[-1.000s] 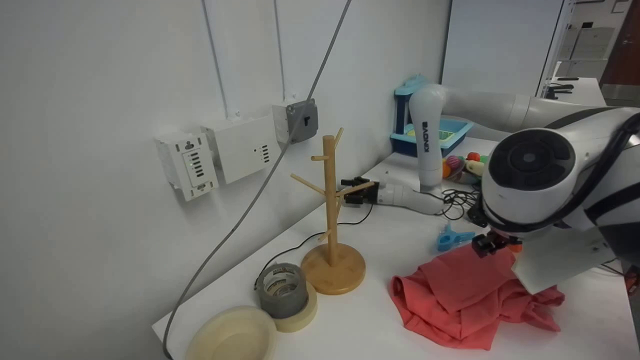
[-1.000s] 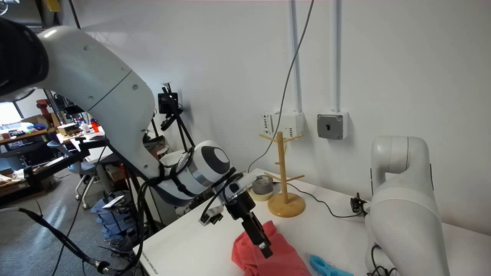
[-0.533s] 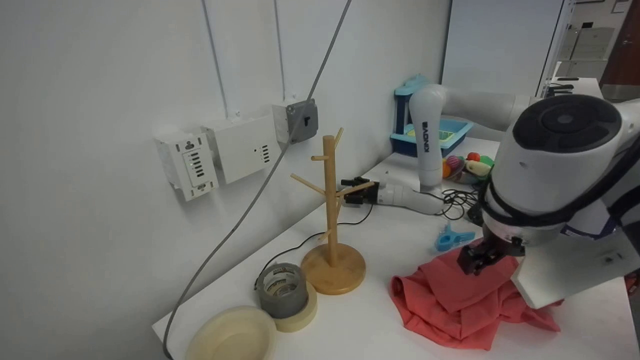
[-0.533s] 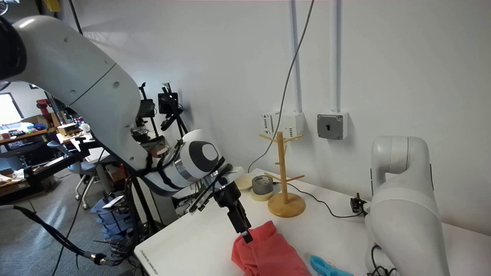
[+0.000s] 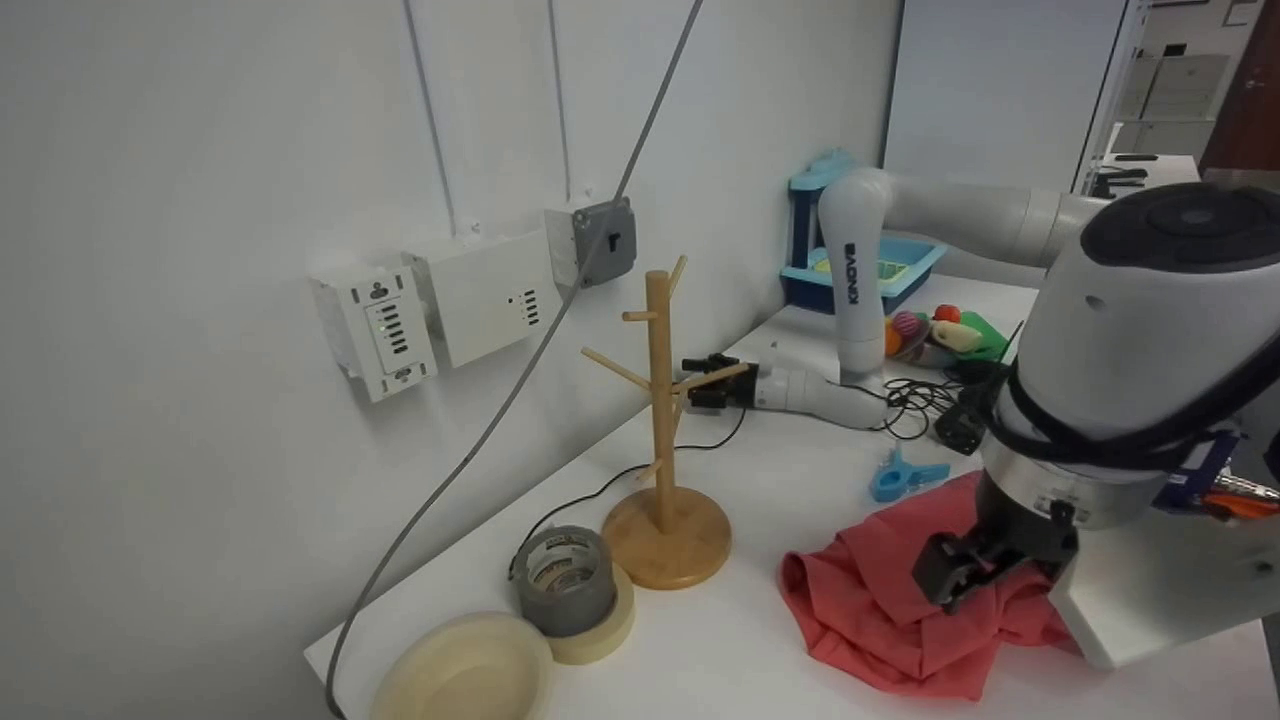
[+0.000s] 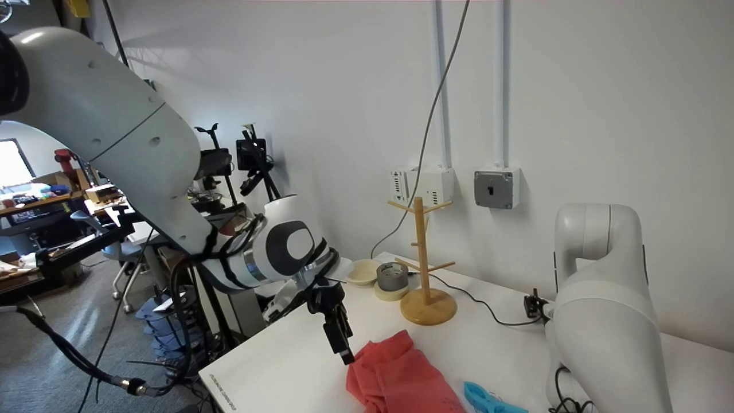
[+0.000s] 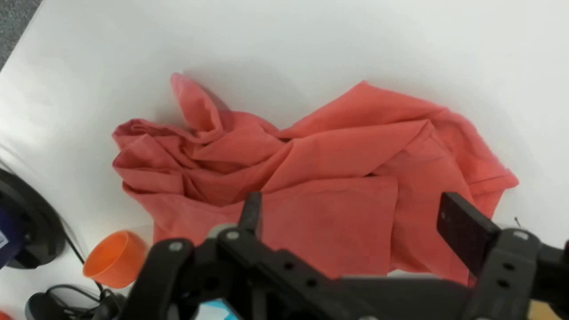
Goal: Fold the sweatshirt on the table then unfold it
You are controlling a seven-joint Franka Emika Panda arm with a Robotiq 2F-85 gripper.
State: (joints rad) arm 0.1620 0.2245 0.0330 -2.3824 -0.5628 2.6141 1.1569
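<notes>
The coral sweatshirt [image 7: 338,153] lies crumpled on the white table [image 7: 284,40], with a flat folded panel nearest my gripper and bunched folds along its far side in the wrist view. In both exterior views it is a low heap [image 5: 880,620], partly hidden by the arm in one of them. My gripper [image 7: 351,200] is spread wide over the cloth, with nothing pinched between its fingers. In an exterior view the gripper [image 6: 347,360] hangs by the heap's left edge; whether the tips touch cloth cannot be told.
A wooden peg stand [image 5: 665,540], tape rolls [image 5: 567,590] and a pale bowl [image 5: 465,670] stand along the wall side. Near the sweatshirt lie a blue clip [image 5: 903,478] and an orange cup [image 7: 114,258]. A second robot arm [image 6: 608,298] rests on the table.
My gripper has drawn away across the sweatshirt, leftward in an exterior view and lower in the frame in the opposite camera. The sweatshirt keeps its shape and place.
</notes>
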